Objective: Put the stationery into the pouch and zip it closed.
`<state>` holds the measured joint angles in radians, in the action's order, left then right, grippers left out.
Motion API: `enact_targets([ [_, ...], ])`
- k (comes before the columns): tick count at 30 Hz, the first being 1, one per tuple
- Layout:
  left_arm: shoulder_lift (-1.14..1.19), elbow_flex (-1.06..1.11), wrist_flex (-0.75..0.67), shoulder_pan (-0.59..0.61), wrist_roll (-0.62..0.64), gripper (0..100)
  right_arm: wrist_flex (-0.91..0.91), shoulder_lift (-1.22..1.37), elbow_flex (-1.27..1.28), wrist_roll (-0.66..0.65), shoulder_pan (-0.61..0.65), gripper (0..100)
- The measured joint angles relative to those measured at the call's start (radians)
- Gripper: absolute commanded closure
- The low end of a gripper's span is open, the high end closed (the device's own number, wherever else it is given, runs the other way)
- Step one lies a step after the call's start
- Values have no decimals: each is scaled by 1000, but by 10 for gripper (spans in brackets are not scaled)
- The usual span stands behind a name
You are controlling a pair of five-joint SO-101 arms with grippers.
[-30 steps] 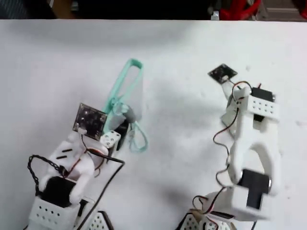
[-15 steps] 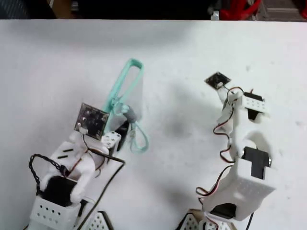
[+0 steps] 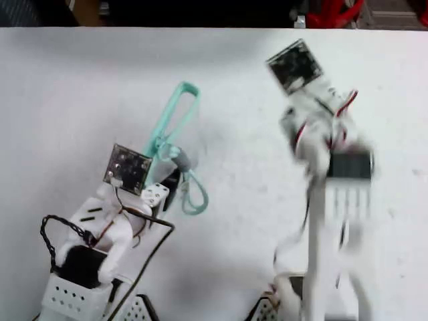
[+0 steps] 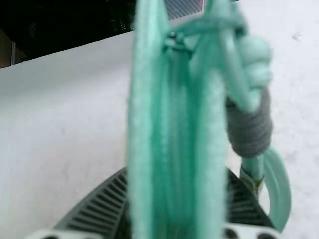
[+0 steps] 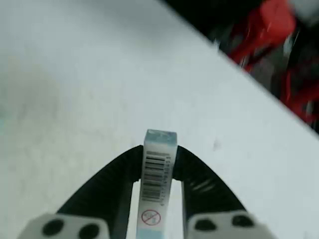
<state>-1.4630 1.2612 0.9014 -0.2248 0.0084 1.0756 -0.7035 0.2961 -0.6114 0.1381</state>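
The pouch (image 4: 169, 149) has fuzzy mint cloth edging and a soft, matt cord loop (image 4: 279, 184). The stationery item (image 5: 158, 172) carries a printed paper label, and the fingers (image 5: 107, 191) of the right hand (image 5: 158, 149) are matt black plastic. The surface (image 3: 80, 87) looks matt white.

Barcode (image 5: 155, 171), prohibition sign (image 5: 148, 217) on stationery (image 5: 160, 139)

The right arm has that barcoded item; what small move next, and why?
Probably swing the right gripper toward the pouch: it is shut on the barcoded item away from it, while the left gripper holds the pouch on edge.
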Motion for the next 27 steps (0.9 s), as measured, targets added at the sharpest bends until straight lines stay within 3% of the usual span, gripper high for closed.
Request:
enact_targets([
  [5,0,0,0,0,0,804,-150,-215,-11,226,213,981],
  [9,0,0,0,0,0,804,-279,-192,-8,413,353,981],
  [12,0,0,0,0,0,804,-371,-161,-9,473,454,981],
  [22,0,0,0,0,0,804,-485,123,-9,499,497,981],
  [27,0,0,0,0,0,804,-486,163,-9,585,500,981],
])
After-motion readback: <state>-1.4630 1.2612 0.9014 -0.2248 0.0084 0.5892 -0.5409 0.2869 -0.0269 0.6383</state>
